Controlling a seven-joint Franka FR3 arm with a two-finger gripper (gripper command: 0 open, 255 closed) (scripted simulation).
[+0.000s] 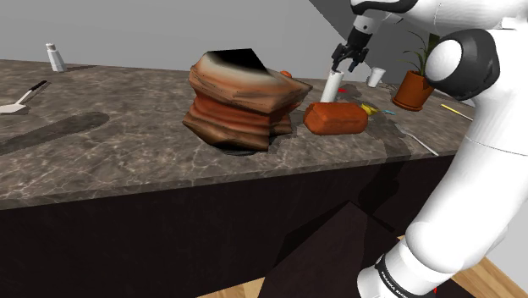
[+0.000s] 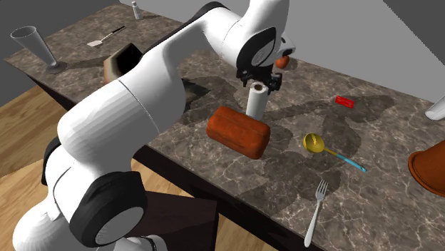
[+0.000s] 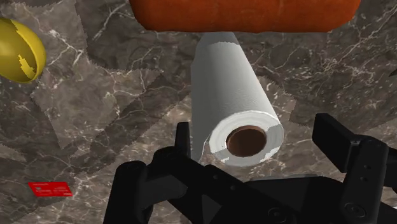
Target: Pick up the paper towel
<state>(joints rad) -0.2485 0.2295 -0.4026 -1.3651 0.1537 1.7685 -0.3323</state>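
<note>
Black two-finger gripper (image 3: 257,130) sits just above the white paper towel roll with a brown core (image 3: 234,95). Fingers spread, one to each side of the roll's top end, with no grip evident. The roll stands upright on the dark veined stone counter (image 3: 114,108), directly beneath the gripper. An orange-brown loaf-shaped block (image 3: 242,14) lies just beside the roll's base. A yellow round scoop (image 3: 19,49) and a small red card (image 3: 49,189) lie farther off.

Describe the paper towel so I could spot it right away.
On the dark marbled counter, find the orange-brown loaf-shaped block. Right beside it, beneath the robot's open hand, stands the paper towel: an upright white roll with a brown core, taller than the low block.
</note>
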